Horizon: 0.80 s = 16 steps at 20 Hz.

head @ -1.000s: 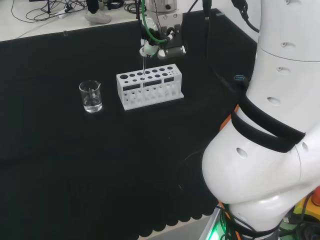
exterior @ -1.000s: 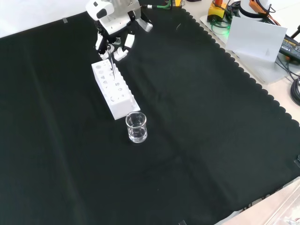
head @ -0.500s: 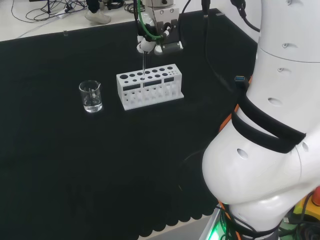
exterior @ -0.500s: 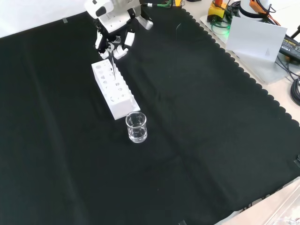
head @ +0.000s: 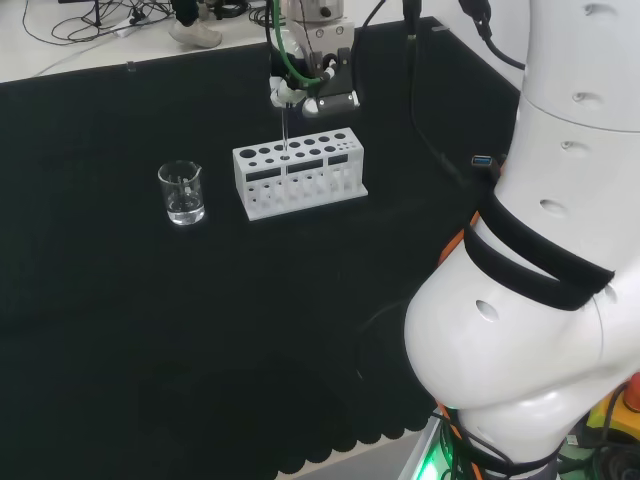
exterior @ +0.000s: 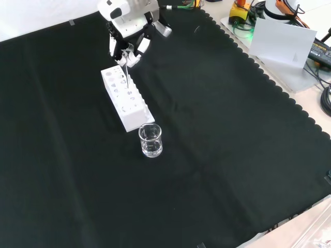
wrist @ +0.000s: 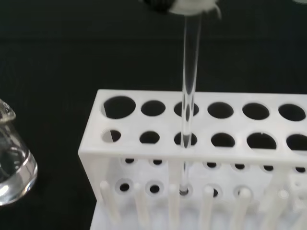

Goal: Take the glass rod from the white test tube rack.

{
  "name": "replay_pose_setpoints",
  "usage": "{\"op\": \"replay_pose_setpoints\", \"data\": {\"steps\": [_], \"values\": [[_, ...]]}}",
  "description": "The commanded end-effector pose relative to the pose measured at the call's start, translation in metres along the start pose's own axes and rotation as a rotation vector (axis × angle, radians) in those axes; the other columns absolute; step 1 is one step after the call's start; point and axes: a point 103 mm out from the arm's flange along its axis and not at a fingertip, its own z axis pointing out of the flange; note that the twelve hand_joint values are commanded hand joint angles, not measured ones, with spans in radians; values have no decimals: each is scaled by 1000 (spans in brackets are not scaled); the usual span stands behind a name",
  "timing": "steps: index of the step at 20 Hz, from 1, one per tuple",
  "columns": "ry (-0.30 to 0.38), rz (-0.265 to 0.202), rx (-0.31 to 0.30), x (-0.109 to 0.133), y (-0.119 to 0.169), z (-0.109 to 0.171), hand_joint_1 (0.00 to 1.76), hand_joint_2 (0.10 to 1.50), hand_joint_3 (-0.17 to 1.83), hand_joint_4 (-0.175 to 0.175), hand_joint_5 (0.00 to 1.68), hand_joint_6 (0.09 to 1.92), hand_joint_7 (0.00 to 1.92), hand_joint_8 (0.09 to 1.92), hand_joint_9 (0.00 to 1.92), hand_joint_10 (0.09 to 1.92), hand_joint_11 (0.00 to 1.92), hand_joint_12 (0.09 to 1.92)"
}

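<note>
A white test tube rack (head: 300, 173) (exterior: 125, 98) (wrist: 201, 153) with two rows of round holes stands on the black cloth. A clear glass rod (wrist: 190, 91) (head: 285, 135) (exterior: 125, 75) stands upright through one of its holes, its lower end still down inside the rack. The black and white hand (head: 305, 95) (exterior: 128, 39) hangs above the rack with fingertips (wrist: 192, 5) pinched on the rod's upper end.
A small glass beaker (head: 182, 193) (exterior: 150, 140) (wrist: 12, 167) with a little clear liquid stands beside one end of the rack. The arm's big white links (head: 540, 260) rise at the head view's right. Cables and gear lie beyond the cloth's edge (exterior: 279, 31).
The hand has risen with the rod pinched in its fingers, so more of the rod stands above the rack. Rack and beaker have not moved.
</note>
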Motion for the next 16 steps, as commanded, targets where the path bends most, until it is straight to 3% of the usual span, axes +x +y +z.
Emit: {"op": "replay_pose_setpoints", "data": {"steps": [1, 10, 16], "values": [[82, 9, -155, 5, -2, -10, 1294, 742, 664, -175, 1061, 851, 1129, 1140, 1612, 817, 1701, 507], [52, 3, -152, 3, -26, -58, 1304, 737, 656, -175, 1110, 675, 1135, 1201, 1584, 870, 1639, 629], [35, 30, -137, 4, -46, -91, 1304, 743, 642, -175, 1118, 651, 1132, 1202, 1582, 873, 1636, 642]]}}
